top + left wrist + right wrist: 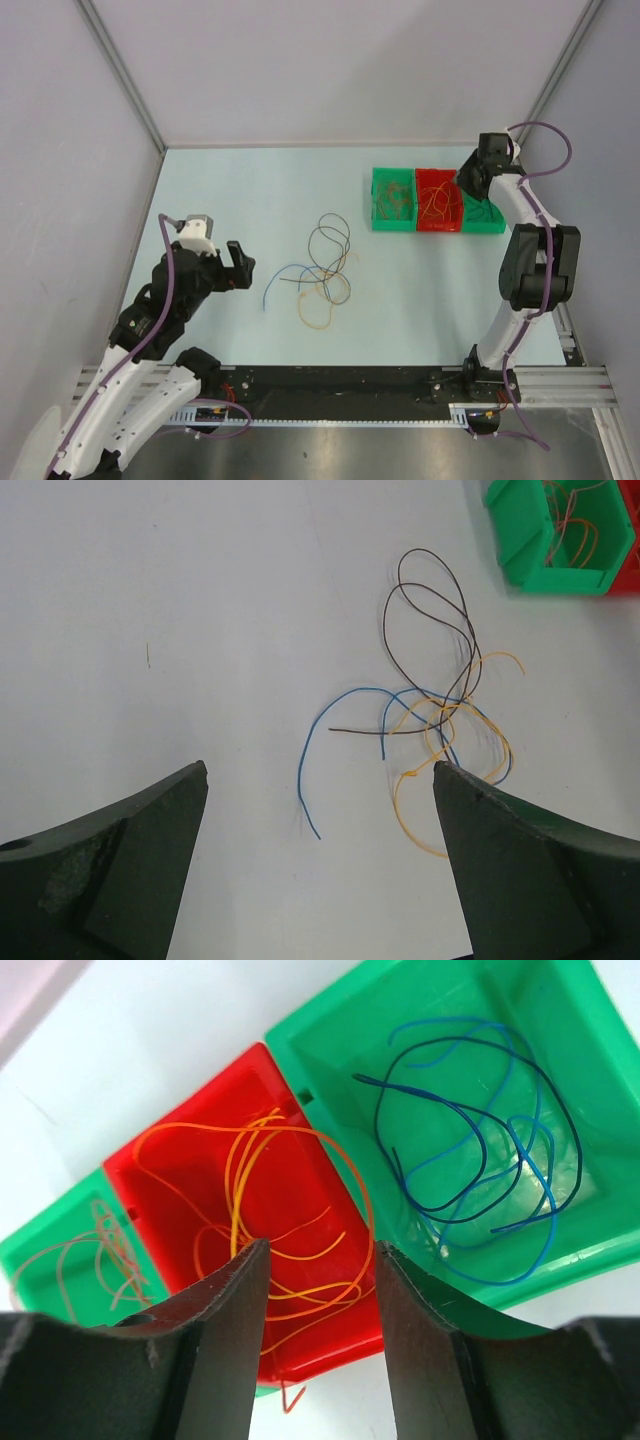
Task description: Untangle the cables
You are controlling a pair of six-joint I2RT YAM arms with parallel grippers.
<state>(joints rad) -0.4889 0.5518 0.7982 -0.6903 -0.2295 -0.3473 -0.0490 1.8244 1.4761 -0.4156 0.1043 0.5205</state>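
Observation:
A loose tangle of cables (pixel 322 268) lies on the pale table near the middle: dark brown loops (pixel 432 620), a blue strand (pixel 308 750) and orange loops (pixel 405 800) crossing one another. My left gripper (pixel 238 266) hovers left of the tangle, open wide (pixel 320 770), with nothing between its fingers. At the back right, my right gripper (pixel 470 180) hangs over the bins with its jaws apart (pixel 320 1250), holding nothing. Orange cables (pixel 245 1175) lie in the red bin (pixel 320 1345) under it.
Three bins stand in a row at the back right: a green one (pixel 380 225) with brownish cables (pixel 105 1250), the red one (pixel 437 228), and a green one (pixel 490 228) with blue cables (pixel 470 1160). Grey walls enclose the table.

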